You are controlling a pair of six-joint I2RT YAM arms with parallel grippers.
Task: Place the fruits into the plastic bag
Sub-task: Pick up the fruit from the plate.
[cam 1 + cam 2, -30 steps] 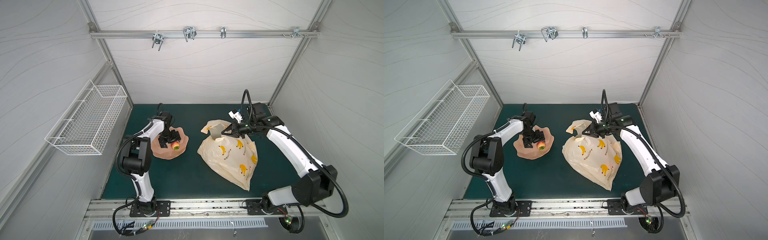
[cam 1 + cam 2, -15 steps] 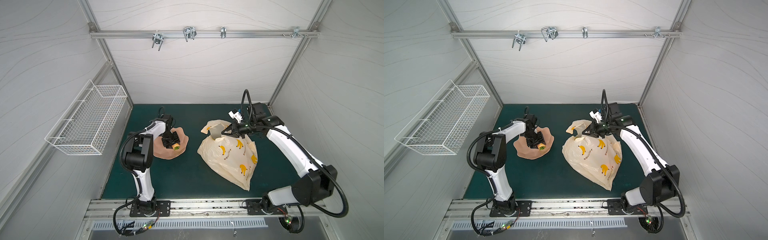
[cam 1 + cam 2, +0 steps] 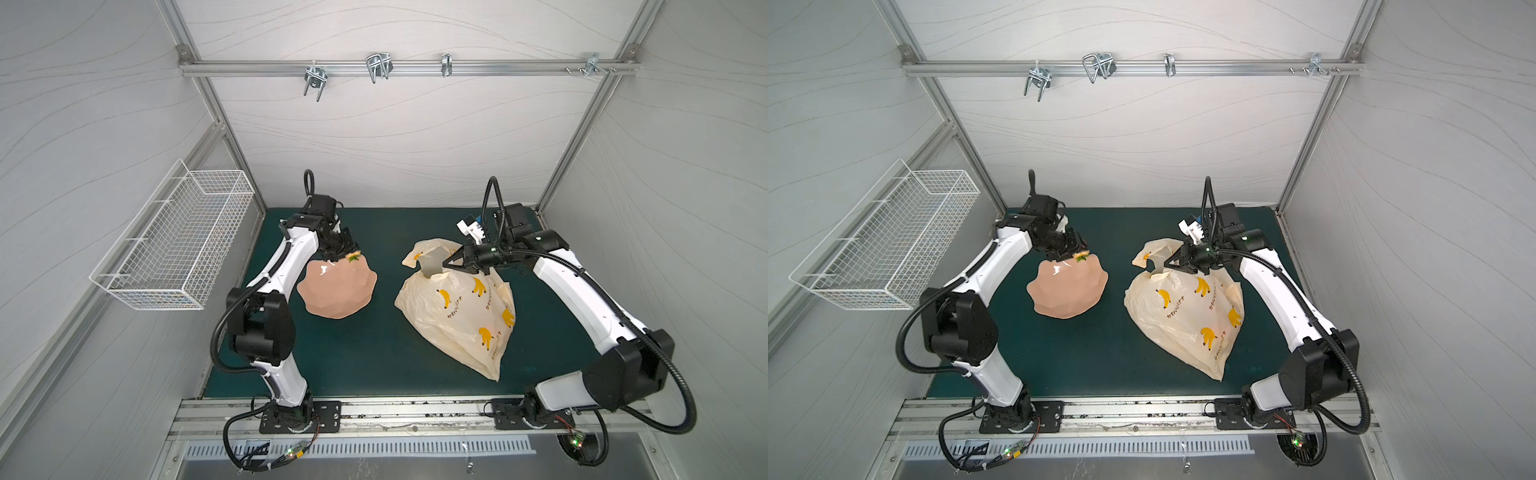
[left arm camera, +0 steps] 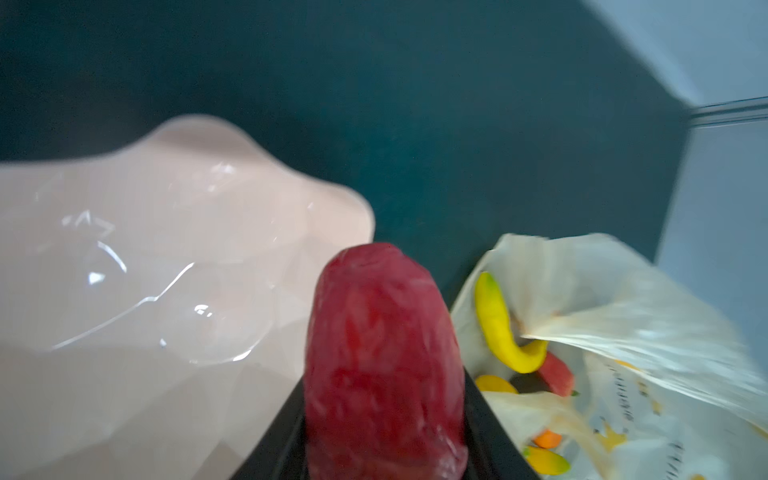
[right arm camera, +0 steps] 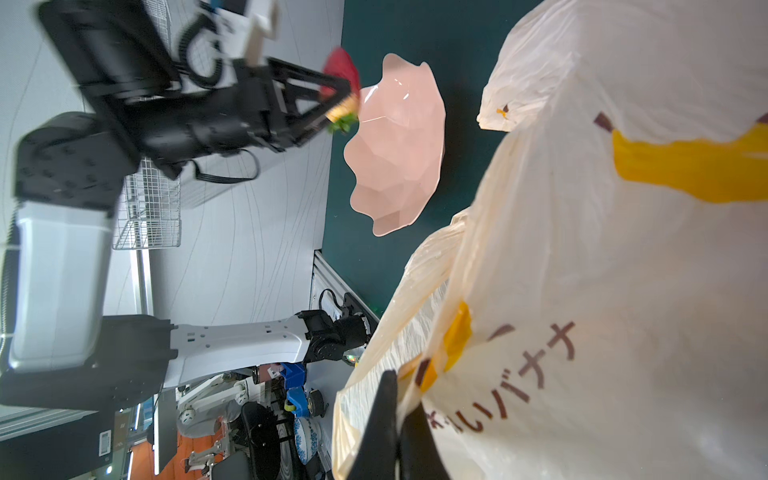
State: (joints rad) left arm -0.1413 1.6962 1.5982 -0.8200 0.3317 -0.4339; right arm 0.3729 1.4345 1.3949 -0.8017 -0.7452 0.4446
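Strawberry [image 4: 384, 361] clamped in the part-closed left gripper [image 3: 351, 254], just over the rear rim of the pink plate [image 3: 336, 291]. Long axis across the jaws: red tip toward the rear wall [image 3: 395, 145], green top toward the front. Plastic bag [image 3: 461, 316] on the green mat [image 3: 374, 353], mouth edge pinched and raised by the fully closed right gripper [image 3: 446, 264]; banana [image 4: 503, 328] and orange piece [image 4: 548, 438] visible inside.
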